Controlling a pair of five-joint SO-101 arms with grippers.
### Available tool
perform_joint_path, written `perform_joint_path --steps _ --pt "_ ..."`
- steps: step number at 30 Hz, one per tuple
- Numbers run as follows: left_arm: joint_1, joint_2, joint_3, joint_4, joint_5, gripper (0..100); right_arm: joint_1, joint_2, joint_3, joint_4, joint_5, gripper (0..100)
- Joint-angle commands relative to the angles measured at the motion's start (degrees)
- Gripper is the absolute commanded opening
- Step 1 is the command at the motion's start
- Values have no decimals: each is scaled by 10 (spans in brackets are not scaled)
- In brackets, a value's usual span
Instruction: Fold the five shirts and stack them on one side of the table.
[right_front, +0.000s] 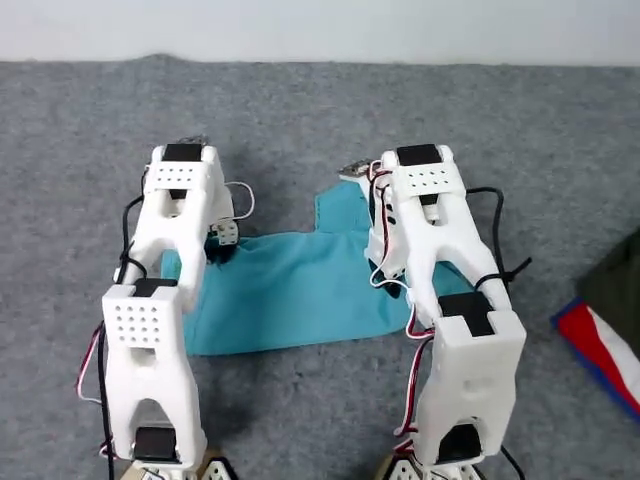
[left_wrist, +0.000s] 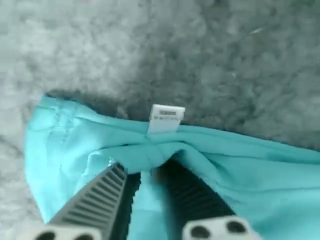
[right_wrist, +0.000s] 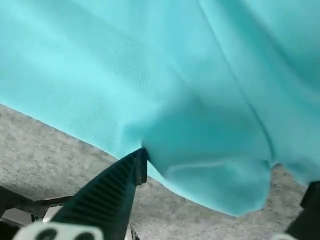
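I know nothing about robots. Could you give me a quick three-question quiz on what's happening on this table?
1. Choose: the shirt spread on the table is (A) red, (B) teal, (C) white.
2. True or false: the left gripper has its fingers pinched on the shirt, close to its white label.
3. Fill in: a second garment lies at the table's edge, on the robot's own ___ side.
Key: 1 B; 2 true; 3 right.
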Motion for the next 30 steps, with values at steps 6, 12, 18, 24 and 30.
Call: perform_joint_path --steps 6,12,18,24,30 --pt "-64 -6 -51 53 -55 12 7 -71 -17 -7 1 471" --pt "-176 0 -99 51 -56 12 14 -113 -28 -74 1 471" --pt "-183 -7 -102 70 -77 12 50 -65 -33 -186 -40 471" --pt "-176 -9 -87 72 -79 13 36 -27 -33 -189 -39 471" --pt "-203 -106 -54 72 -79 13 30 0 -57 -205 -43 471"
